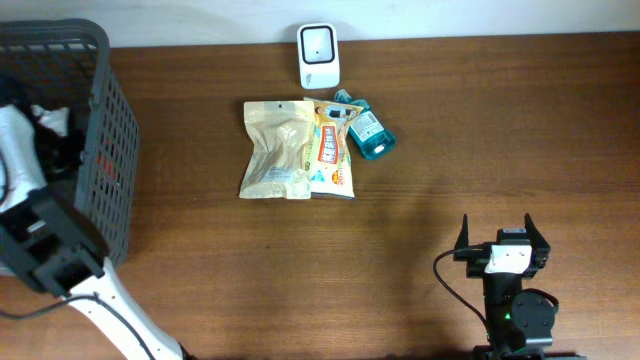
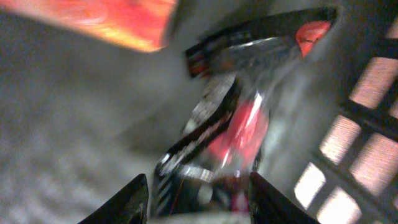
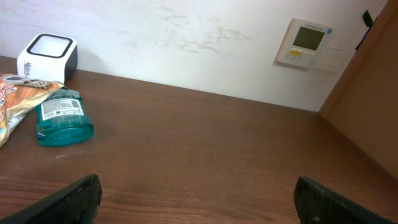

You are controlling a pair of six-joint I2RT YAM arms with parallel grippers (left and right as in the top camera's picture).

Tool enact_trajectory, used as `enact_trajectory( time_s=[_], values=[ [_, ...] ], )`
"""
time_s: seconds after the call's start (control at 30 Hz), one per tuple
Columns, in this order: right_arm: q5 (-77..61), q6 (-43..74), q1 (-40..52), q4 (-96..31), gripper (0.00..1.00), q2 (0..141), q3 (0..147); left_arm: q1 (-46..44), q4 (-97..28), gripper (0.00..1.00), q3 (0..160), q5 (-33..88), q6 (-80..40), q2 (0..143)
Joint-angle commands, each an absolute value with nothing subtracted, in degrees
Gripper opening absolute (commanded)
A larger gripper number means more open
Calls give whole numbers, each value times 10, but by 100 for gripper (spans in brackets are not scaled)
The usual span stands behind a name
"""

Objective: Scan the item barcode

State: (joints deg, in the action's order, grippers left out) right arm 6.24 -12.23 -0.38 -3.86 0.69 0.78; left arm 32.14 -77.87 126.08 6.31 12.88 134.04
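My left gripper [image 2: 198,177] is down inside the dark mesh basket [image 1: 112,130]. Its jaws are part open above a shiny black and red packet [image 2: 230,124], with nothing between them yet. The left wrist view is blurred, and no barcode shows on the packet. The white barcode scanner [image 1: 318,55] stands at the back of the table, also in the right wrist view as the scanner [image 3: 46,56]. My right gripper [image 1: 498,228] rests wide open near the front right of the table with nothing between its fingers [image 3: 81,199].
A beige pouch [image 1: 277,150], an orange snack packet [image 1: 332,152] and a teal bottle [image 1: 368,130] lie in front of the scanner. An orange-red pack [image 2: 112,18] lies in the basket beyond the black and red packet. The basket wall [image 2: 367,124] is close on the right.
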Motion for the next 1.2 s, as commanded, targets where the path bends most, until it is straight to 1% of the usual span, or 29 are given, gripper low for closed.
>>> enact_trajectory(
  time_s=[0.0, 0.07, 0.2, 0.3, 0.4, 0.53, 0.63, 0.7, 0.8, 0.83, 0.87, 0.93, 1.0, 1.07, 1.17],
  values=[
    [71, -122, -1, -41, 98, 4, 3, 343, -790, 54, 1261, 142, 139, 1290],
    [71, -122, -1, -41, 98, 4, 3, 343, -781, 57, 1240, 144, 154, 1291],
    [71, -122, -1, -41, 98, 4, 3, 330, -732, 59, 1184, 173, 184, 1291],
    [71, -122, -1, -41, 98, 4, 3, 317, -671, 59, 1141, 172, 206, 1291],
    [71, -122, -1, -41, 98, 4, 3, 315, -638, 58, 1118, 170, 211, 1293],
    [71, -122, -1, -41, 98, 4, 3, 315, -585, 60, 1078, 132, 211, 1293],
    [71, -122, -1, -41, 98, 4, 3, 316, -557, 62, 1054, 74, 211, 1293],
    [71, -122, -1, -41, 98, 4, 3, 317, -534, 66, 1040, 71, 211, 1293],
    [71, -122, -1, -41, 98, 4, 3, 316, -499, 65, 1013, 84, 207, 1293],
    [71, -122, -1, -41, 99, 4, 3, 316, -495, 63, 1009, 89, 206, 1293],
    [71, -122, -1, -41, 99, 4, 3, 316, -489, 58, 1003, 97, 206, 1293],
    [71, -122, -1, -41, 98, 4, 3, 316, -485, 42, 999, 103, 206, 1293],
    [71, -122, -1, -41, 98, 4, 3, 317, -487, 23, 999, 102, 206, 1293],
    [71, -122, -1, -41, 98, 4, 3, 317, -489, 22, 999, 102, 192, 1292],
    [71, -122, -1, -41, 98, 4, 3, 317, -490, 20, 1011, 103, 141, 1284]
  ],
)
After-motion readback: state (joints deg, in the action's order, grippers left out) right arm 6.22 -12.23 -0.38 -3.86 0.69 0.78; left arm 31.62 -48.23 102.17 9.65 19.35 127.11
